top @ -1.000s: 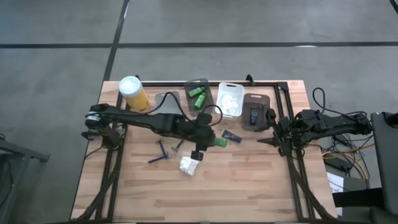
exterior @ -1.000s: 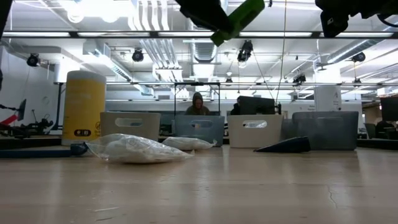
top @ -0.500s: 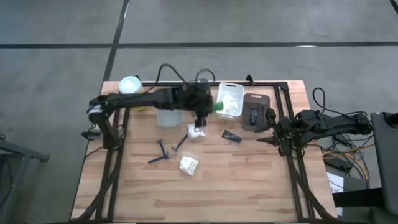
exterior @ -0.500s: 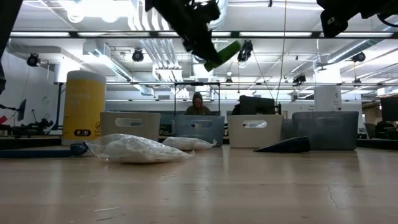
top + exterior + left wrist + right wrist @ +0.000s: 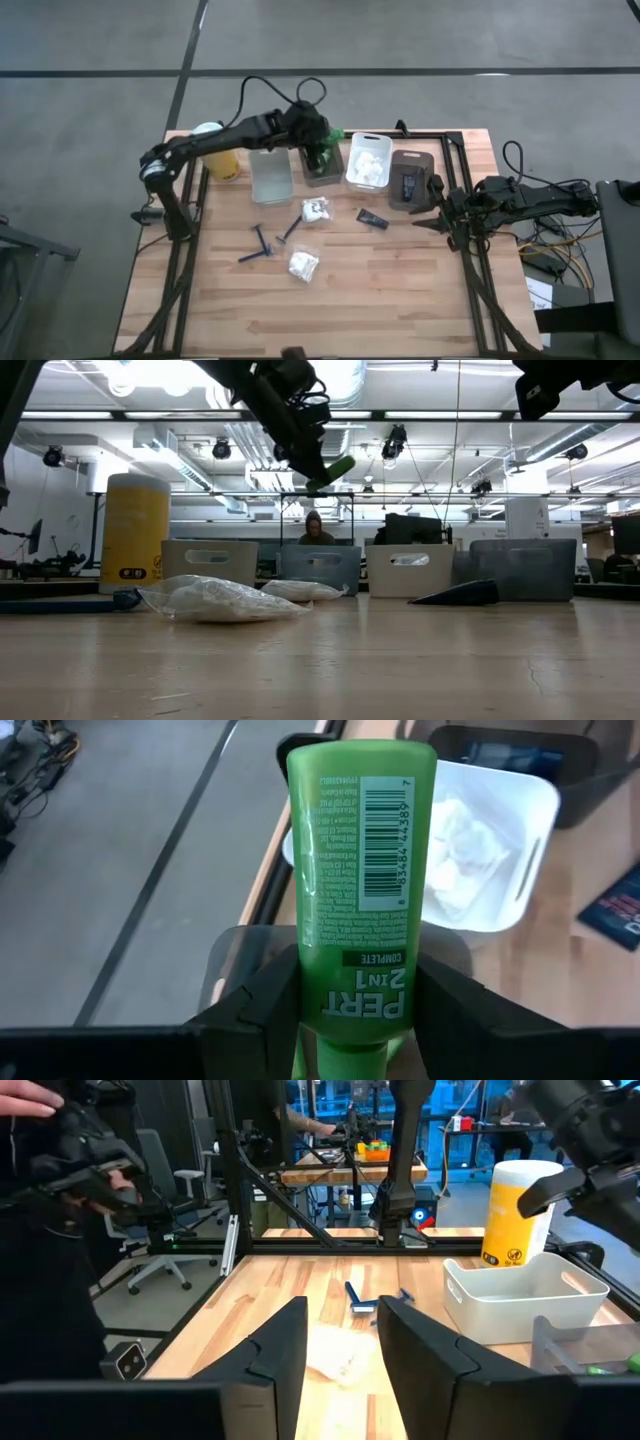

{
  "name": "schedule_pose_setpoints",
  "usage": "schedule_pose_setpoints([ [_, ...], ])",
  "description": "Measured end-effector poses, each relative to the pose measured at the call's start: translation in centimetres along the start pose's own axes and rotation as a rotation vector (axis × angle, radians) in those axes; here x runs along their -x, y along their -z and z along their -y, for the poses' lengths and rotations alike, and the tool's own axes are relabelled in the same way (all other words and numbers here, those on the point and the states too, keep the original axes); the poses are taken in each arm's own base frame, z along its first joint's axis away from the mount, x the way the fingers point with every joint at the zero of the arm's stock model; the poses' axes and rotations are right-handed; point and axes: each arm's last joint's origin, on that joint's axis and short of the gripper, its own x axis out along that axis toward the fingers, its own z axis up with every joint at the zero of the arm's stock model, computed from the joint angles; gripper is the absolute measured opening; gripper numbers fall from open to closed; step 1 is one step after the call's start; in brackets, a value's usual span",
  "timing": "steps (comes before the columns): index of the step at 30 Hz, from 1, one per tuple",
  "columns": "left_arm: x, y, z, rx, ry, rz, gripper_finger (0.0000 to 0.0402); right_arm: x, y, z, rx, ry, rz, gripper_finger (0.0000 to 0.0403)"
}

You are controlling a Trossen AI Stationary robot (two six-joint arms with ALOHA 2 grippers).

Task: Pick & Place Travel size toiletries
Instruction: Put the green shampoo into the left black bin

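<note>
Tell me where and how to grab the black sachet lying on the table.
The black sachet lies flat on the wood in front of the white bin, apart from the other items. Come straight down from above and pinch across its narrow width near the middle, fingers set crosswise to its slanted long axis. Being wedge-shaped, its body probably offers enough purchase.

Wooden table [image 5: 400, 290] with bins [image 5: 270, 178], razors [image 5: 262, 245], packets [image 5: 302, 264]
</note>
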Motion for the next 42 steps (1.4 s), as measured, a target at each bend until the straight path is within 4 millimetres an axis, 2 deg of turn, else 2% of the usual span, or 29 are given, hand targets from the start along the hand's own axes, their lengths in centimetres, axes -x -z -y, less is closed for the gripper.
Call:
schedule_pose_setpoints([
  [5, -0.6, 0.5, -0.9, 0.017, -0.016, -0.019, 0.0159, 0.0, 0.0, 0.0, 0.0, 0.0, 0.0, 0.0105],
  [17, -6.5, 5.0, -1.2, 0.041, 0.002, -0.179, 0.0159, 0.0, 0.0, 0.0, 0.0, 0.0, 0.0, 0.0066],
  [27, -10.0, 7.9, -0.8, 0.049, 0.036, -0.282, 0.0159, 0.0, 0.0, 0.0, 0.0, 0.0, 0.0, 0.0047],
  [34, -10.9, 8.6, -0.6, 0.046, 0.044, -0.311, 0.0166, 0.0, 0.0, 0.0, 0.0, 0.0, 0.0, 0.0047],
  [42, -10.9, 8.6, -0.6, 0.046, 0.044, -0.313, 0.0213, 0.0, 0.0, 0.0, 0.0, 0.0, -0.001, 0.007],
])
